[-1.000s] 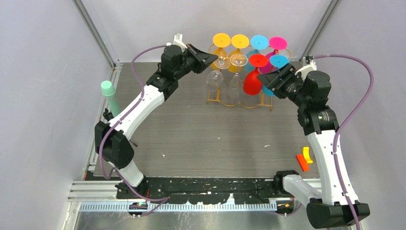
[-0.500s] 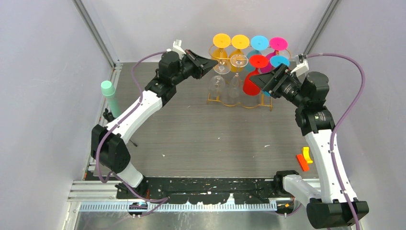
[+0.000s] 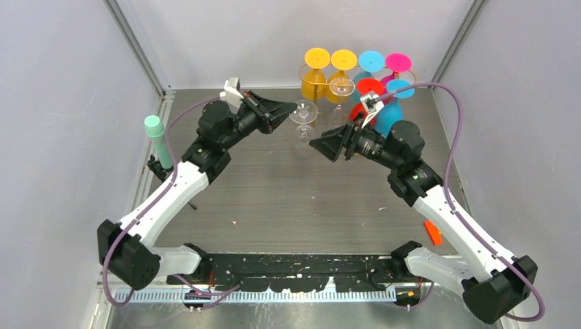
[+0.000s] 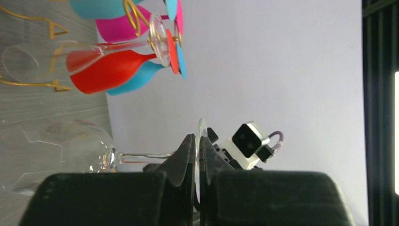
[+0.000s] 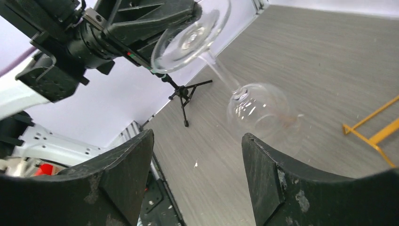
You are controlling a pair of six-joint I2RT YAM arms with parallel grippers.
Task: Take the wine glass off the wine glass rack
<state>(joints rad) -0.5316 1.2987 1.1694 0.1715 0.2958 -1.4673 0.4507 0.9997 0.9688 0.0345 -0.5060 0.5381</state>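
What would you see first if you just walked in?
The bright wine glasses hanging upside down on the gold rack at the back. In front, the left hand pinches a clear wine glass by its foot, and the right hand is open near its bowl.

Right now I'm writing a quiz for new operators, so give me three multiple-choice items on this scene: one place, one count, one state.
1. Where is the clear glass relative to the rack?
A hanging on it
B standing upright beside it
C off it, held by the left gripper

2. How many yellow glasses hang on the rack?
A one
B two
C four

3. The right gripper is:
A open
B shut on a glass
C shut, empty

Key:
1 C, the left gripper pinches its foot in front of the rack.
2 B, two yellow feet show on top.
3 A, its jaws stand wide apart.
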